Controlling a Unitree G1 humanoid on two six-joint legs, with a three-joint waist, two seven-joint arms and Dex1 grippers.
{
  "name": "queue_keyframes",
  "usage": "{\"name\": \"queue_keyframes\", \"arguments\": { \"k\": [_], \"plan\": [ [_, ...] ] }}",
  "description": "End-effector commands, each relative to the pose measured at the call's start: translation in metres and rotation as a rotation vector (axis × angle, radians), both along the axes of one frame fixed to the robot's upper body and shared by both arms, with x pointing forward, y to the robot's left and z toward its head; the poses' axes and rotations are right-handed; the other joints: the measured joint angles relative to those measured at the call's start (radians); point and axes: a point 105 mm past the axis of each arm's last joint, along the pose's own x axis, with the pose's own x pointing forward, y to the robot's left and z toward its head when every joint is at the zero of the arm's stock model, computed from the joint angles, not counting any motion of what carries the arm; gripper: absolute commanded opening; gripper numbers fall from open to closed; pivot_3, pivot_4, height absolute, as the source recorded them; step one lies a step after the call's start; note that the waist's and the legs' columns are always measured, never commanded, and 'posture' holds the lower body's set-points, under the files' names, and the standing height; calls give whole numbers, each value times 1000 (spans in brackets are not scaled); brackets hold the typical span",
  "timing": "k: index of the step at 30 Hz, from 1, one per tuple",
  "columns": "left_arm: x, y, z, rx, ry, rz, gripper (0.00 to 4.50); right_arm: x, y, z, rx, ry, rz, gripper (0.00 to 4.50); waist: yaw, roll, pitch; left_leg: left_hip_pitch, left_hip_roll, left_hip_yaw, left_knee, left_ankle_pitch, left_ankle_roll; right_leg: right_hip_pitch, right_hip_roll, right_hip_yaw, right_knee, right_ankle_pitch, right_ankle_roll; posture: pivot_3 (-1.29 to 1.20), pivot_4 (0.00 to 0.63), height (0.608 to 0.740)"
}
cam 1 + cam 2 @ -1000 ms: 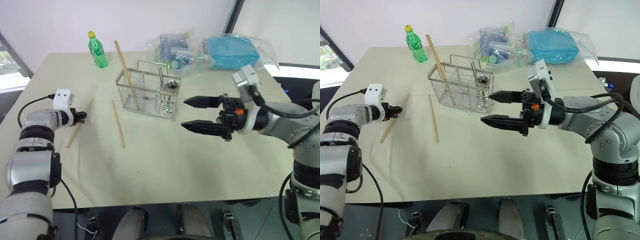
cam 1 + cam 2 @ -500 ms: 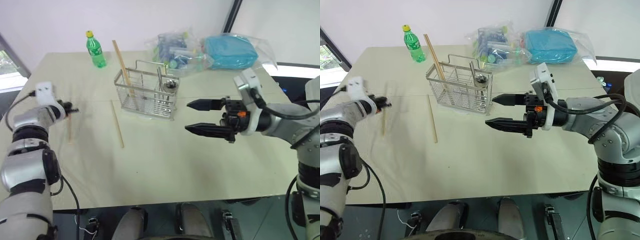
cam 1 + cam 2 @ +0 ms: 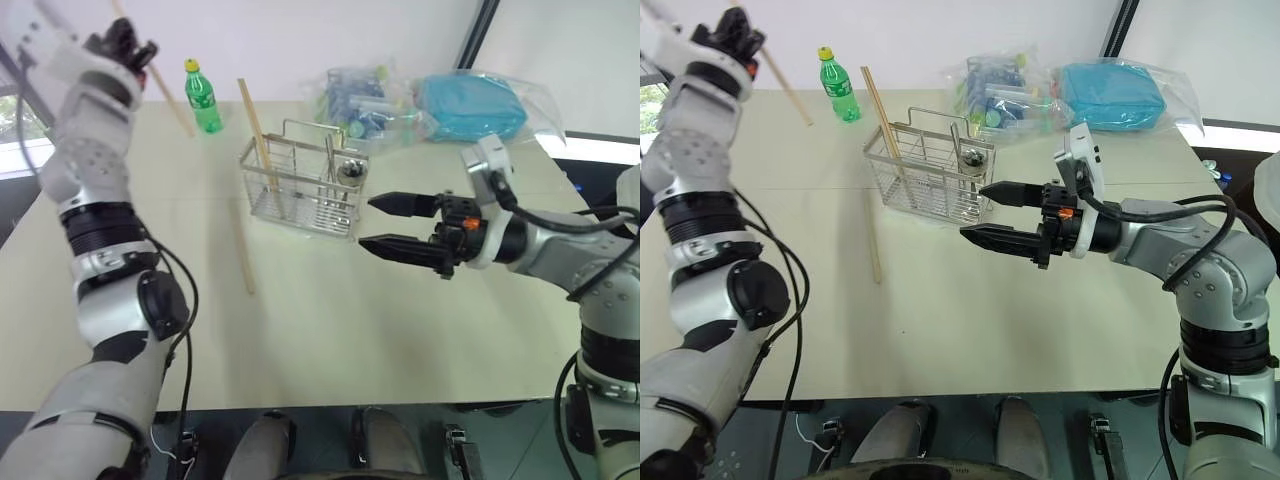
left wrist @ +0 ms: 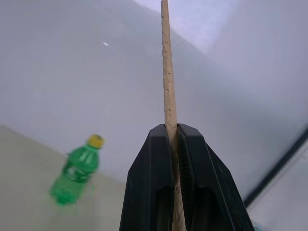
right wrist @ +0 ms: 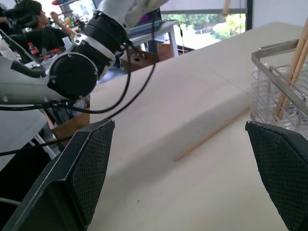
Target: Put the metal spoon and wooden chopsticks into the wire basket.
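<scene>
Left gripper (image 3: 128,48) fingers clamped on chopstick (image 4: 168,103), raised far left. Swing over wire basket (image 3: 300,185), tip down, then release. Right gripper (image 3: 385,222) fingers apart.

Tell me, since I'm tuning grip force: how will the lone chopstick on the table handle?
Chopstick on the table: straight and thin, so probably stiff and light. Lying flat, it leaves little to pinch. The one in the left end effector holds straight, likely rigid.

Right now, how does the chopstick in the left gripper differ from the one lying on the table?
The held chopstick is up in the air, slanted, clamped in the shut left gripper. The loose chopstick lies flat on the table beside the wire basket, untouched. Both are pale, thin wooden sticks.
</scene>
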Motion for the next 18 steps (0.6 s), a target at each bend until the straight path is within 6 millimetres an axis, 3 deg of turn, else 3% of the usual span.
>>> {"name": "queue_keyframes", "arguments": {
  "k": [1, 11, 18],
  "plan": [
    [3, -23, 11, 81, -55, -34, 26, -7, -3, 8, 18, -51, -19, 4500, -3, 0, 0, 0, 0, 0, 0, 0, 0, 0, 0, 0, 0, 0, 0, 0, 150, 713],
    [17, -81, -14, 216, -59, -146, 26, -11, -11, 7, 40, -44, -97, 4500, 1, 0, 0, 0, 0, 1, 0, 0, 0, 0, 0, 0, 0, 0, 0, 0, 150, 713],
    [18, -96, -22, 304, -94, -131, 26, -11, -14, 8, 51, -44, -130, 4500, -1, 0, 0, 0, 0, 2, 0, 0, 1, 0, 0, 0, 0, 0, 0, 0, 150, 713]
  ]
}}
